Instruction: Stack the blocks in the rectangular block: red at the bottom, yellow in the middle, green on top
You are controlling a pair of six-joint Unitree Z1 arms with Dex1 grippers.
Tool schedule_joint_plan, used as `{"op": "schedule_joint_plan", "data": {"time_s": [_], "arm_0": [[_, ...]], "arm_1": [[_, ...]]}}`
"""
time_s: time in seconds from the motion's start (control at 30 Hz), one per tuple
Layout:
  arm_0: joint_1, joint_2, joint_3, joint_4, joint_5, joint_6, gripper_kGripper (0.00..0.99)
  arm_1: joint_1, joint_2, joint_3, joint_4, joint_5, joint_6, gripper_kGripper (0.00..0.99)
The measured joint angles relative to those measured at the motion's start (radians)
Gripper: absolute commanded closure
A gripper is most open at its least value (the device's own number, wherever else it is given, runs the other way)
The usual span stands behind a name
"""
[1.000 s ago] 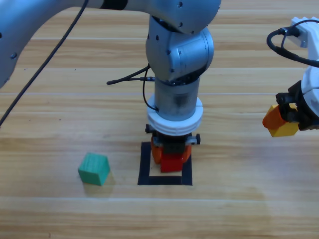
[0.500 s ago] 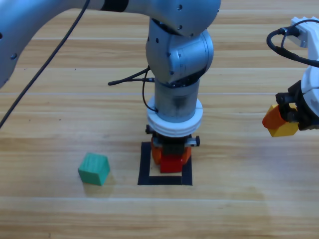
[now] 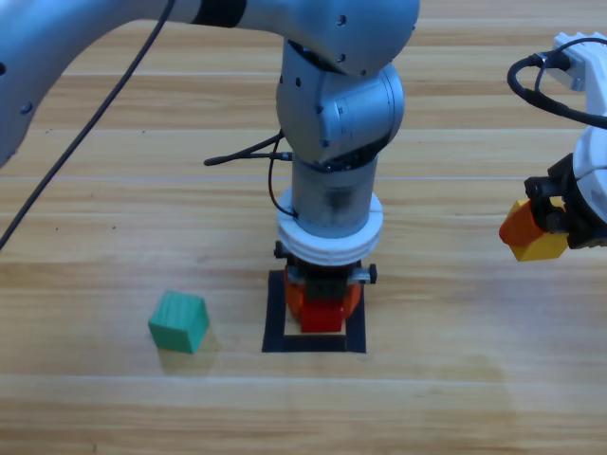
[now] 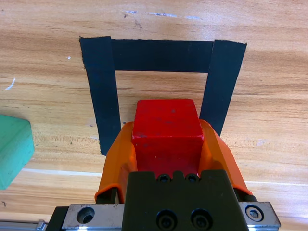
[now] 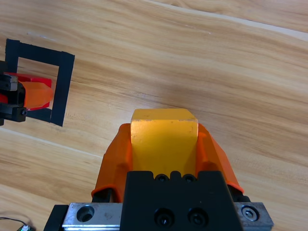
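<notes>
My left gripper (image 3: 323, 301) (image 4: 167, 144) is shut on the red cube (image 3: 322, 316) (image 4: 166, 127) and holds it low over the near part of the black tape rectangle (image 3: 276, 318) (image 4: 161, 55); whether the cube rests on the wood cannot be told. At the right edge of the high view my right gripper (image 3: 533, 232) (image 5: 164, 139) is shut on the yellow cube (image 3: 542, 247) (image 5: 163, 130), held above the table. The teal-green cube (image 3: 178, 321) (image 4: 13, 147) lies free on the table, left of the rectangle.
The left arm's thick grey body (image 3: 332, 114) stands over the rectangle and hides its far side in the high view. A black cable (image 3: 242, 152) hangs beside the arm. In the right wrist view the tape outline (image 5: 60, 86) and left gripper (image 5: 29, 95) show far left.
The left gripper with the red cube has shifted slightly left and lower over the rectangle. The right gripper and the green cube have not moved.
</notes>
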Motion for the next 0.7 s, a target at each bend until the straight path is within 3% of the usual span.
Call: {"op": "schedule_joint_plan", "data": {"time_s": [0.03,0.07,0.1,0.13,0.17,0.2,0.7], "arm_0": [[0.000,0.000,0.000,-0.001,0.000,0.000,0.982],[0.000,0.000,0.000,-0.001,0.000,0.000,0.824],[0.000,0.000,0.003,-0.002,0.000,0.000,0.602],[0.000,0.000,0.004,-0.004,0.000,0.000,0.257],[0.000,0.000,0.004,-0.004,0.000,0.000,0.090],[0.000,0.000,0.004,-0.005,0.000,0.000,0.005],[0.000,-0.008,-0.014,-0.012,0.022,-0.010,0.000]], "arm_1": [[0.000,0.000,0.000,0.000,0.000,0.000,0.990],[0.000,0.000,0.000,0.000,0.000,0.000,0.990],[0.000,0.000,0.000,0.000,0.000,0.000,0.990],[0.000,0.000,0.000,0.000,0.000,0.000,0.990],[0.000,0.000,0.000,-0.002,0.000,0.000,0.990],[0.000,0.000,0.001,-0.004,0.000,0.000,0.990],[0.004,0.000,0.005,-0.007,0.000,0.000,0.990]]}}
